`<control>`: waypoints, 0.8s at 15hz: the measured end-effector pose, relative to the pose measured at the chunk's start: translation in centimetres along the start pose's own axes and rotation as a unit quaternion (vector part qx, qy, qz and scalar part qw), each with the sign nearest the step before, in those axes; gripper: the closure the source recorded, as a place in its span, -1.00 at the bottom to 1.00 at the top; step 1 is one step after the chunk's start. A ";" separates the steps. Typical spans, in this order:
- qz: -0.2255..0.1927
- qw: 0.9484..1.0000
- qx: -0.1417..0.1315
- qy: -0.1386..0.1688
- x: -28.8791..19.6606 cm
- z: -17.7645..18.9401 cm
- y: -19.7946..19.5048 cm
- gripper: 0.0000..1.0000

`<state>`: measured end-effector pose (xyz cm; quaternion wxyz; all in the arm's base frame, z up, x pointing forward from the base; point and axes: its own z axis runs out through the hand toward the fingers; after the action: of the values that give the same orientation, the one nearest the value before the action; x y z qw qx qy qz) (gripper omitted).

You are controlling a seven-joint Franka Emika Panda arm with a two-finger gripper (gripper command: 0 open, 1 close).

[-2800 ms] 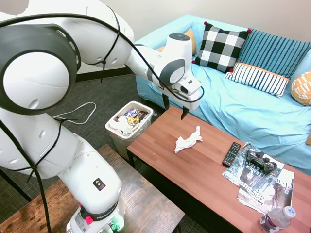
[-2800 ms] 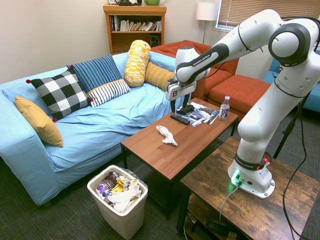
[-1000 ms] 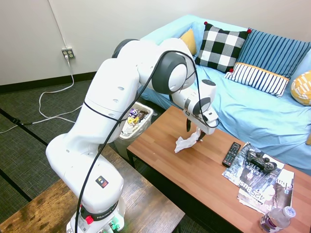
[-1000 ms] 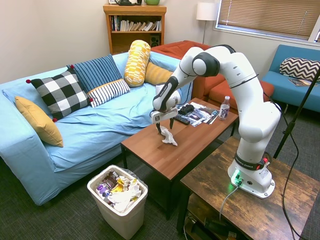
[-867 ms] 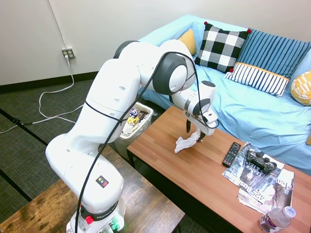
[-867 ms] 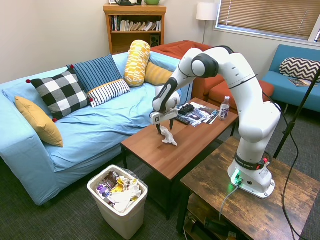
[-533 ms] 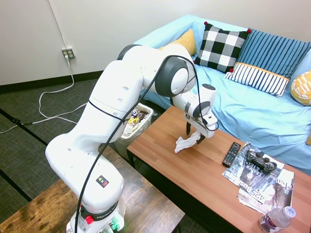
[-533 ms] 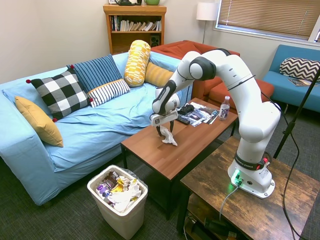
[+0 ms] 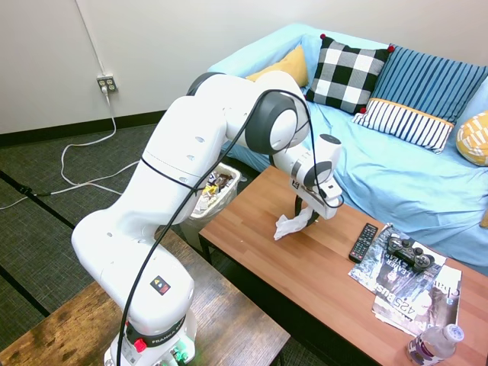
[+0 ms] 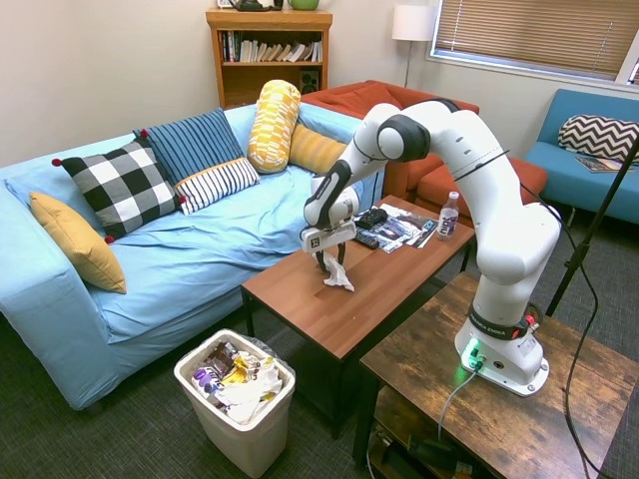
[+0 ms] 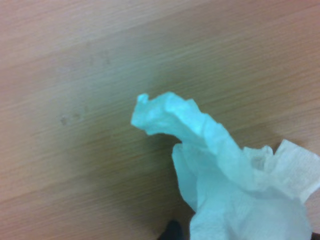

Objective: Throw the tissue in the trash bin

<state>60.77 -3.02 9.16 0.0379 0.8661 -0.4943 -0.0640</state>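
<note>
Tissue [image 9: 290, 225]: crumpled, white, elongated, found on the wooden coffee table [image 9: 320, 267], toward the end nearest the trash bin; in the wrist view the tissue [image 11: 235, 185] is seen close up against the wood grain, one twisted end raised. Gripper [image 9: 305, 217]: lowered onto the end of the tissue nearer the sofa, its dark fingers set on either side of the paper with a wide gap between them; whether the paper is actually pinched cannot be told, and the rest of the tissue is seen resting on the tabletop. The same gripper [image 10: 328, 263] is shown from the opposite side, directly above the tissue [image 10: 336, 276]. Trash bin [image 10: 236, 402]: light grey, lined with a white bag, filled with wrappers and paper scraps, placed on the carpet beyond the table's end, well apart from the tissue. Black remote [image 9: 363, 242], game controller [image 9: 409, 252] and magazines [image 9: 415, 286]: grouped toward the table's far end. Plastic bottle [image 9: 435, 345]: placed at the table corner. Blue sofa [image 9: 396, 171]: set behind the table, with cushions.
</note>
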 end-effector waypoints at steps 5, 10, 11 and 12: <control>0.001 1.000 0.002 0.002 0.2 -0.2 -0.1 1.00; 0.003 1.000 0.008 0.001 0.2 -0.7 -0.4 1.00; 0.003 1.000 0.012 0.002 0.1 -1.2 -0.6 1.00; -0.001 1.000 0.018 0.004 -0.3 -2.0 -0.9 1.00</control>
<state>61.73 -2.31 11.01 0.0238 0.8672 -0.4948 -0.0519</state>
